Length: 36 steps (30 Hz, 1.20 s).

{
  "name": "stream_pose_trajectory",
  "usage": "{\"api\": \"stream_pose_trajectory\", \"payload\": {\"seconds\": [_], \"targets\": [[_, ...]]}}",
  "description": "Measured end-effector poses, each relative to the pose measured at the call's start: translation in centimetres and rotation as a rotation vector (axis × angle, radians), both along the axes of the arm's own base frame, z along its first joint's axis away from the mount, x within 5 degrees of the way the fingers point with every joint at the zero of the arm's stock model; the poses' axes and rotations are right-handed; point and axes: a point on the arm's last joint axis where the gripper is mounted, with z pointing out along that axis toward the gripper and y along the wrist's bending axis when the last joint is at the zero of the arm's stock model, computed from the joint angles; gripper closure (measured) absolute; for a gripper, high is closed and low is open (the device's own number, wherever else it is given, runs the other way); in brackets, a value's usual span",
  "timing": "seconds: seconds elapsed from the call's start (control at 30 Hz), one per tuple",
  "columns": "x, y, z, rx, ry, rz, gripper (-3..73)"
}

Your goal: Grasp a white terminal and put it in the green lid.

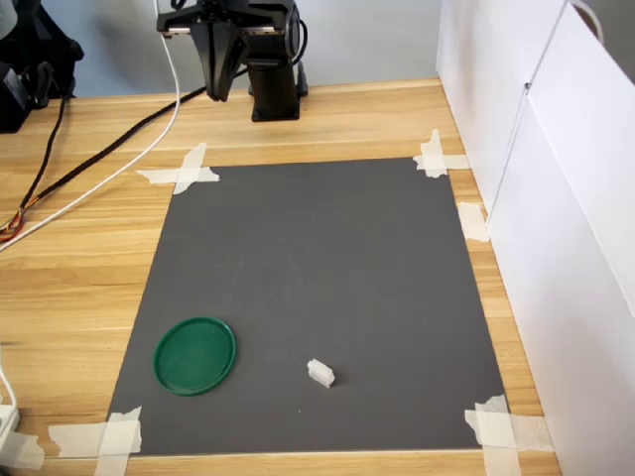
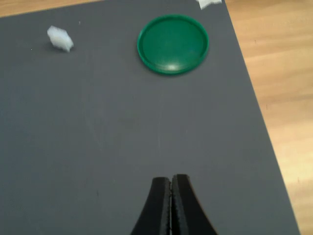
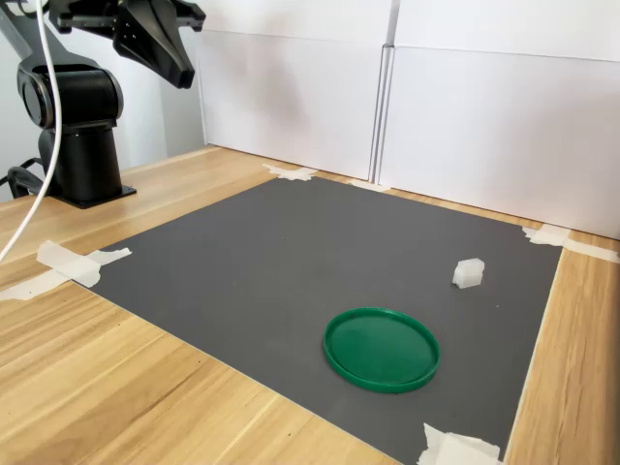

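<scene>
A small white terminal (image 1: 319, 372) (image 3: 468, 273) (image 2: 60, 38) lies on the dark grey mat (image 1: 317, 278), a short way to the right of the green lid (image 1: 194, 355) in the first exterior view. The round green lid (image 3: 381, 349) (image 2: 172, 43) lies flat and holds nothing. My gripper (image 1: 220, 87) (image 3: 181, 76) (image 2: 171, 183) hangs high near the arm's base at the mat's far end, well away from both things. Its black fingers are pressed together with nothing between them.
White tape strips (image 1: 185, 171) pin the mat's corners to the wooden table (image 1: 69, 278). White panels (image 1: 556, 198) wall the first exterior view's right side. Black and white cables (image 1: 119, 149) trail over the table at its far left, beside the arm's base (image 1: 273, 94).
</scene>
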Motion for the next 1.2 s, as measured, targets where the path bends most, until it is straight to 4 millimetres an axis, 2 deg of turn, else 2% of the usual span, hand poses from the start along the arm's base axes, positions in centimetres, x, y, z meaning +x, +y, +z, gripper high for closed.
{"api": "stream_pose_trajectory", "payload": {"seconds": [0.33, 0.53, 0.63, 0.83, 0.93, 1.2], "targets": [[9.7, -1.1, 4.6, 0.003, 0.062, 0.004, 71.6], [14.2, -1.6, 7.0, -0.035, 0.080, 0.033, 71.6], [16.3, -1.8, 7.5, -0.080, 0.107, 0.066, 71.6], [20.7, -1.9, 7.3, -0.217, 0.183, 0.180, 71.6], [22.5, -0.6, 6.8, -0.300, 0.241, 0.273, 71.6], [25.1, 4.0, 5.0, -0.389, 0.337, 0.452, 71.6]]}}
